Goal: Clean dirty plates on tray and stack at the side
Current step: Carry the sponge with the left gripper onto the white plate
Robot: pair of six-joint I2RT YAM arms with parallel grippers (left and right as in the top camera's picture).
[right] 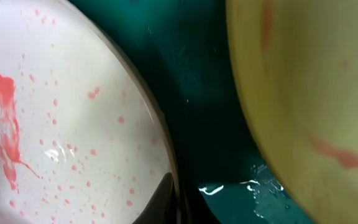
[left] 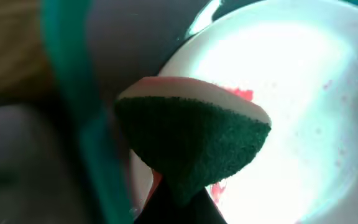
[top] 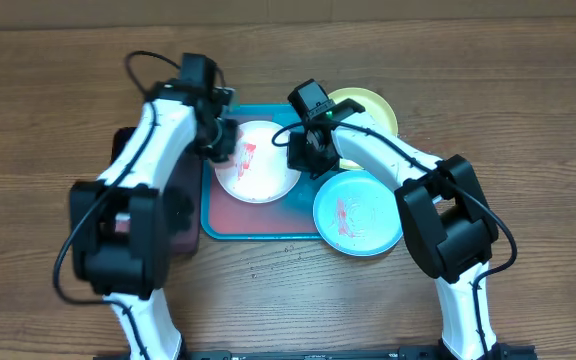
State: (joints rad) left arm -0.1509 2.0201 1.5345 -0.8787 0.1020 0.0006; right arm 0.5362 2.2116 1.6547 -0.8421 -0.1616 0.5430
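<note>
The white plate point(top: 263, 170) lies on the teal tray point(top: 268, 228) with a red smear and fine red spots. My left gripper point(top: 218, 140) is shut on a green scouring sponge point(left: 191, 143), which sits at the white plate's point(left: 303, 93) left edge by the smear. My right gripper point(top: 303, 155) is shut on the white plate's point(right: 61, 124) right rim; one finger point(right: 176, 199) lies over the rim. The lime-green plate point(top: 368, 108) with orange smears sits at the tray's far right corner. The light blue plate point(top: 360, 215), smeared red, overhangs the tray's near right corner.
A smaller black tray point(top: 183, 215) lies left of the teal tray, partly under my left arm. Wet drops lie on the teal tray floor point(right: 210, 112) between the white plate and the lime-green plate point(right: 316, 93). A wooden table surrounds everything.
</note>
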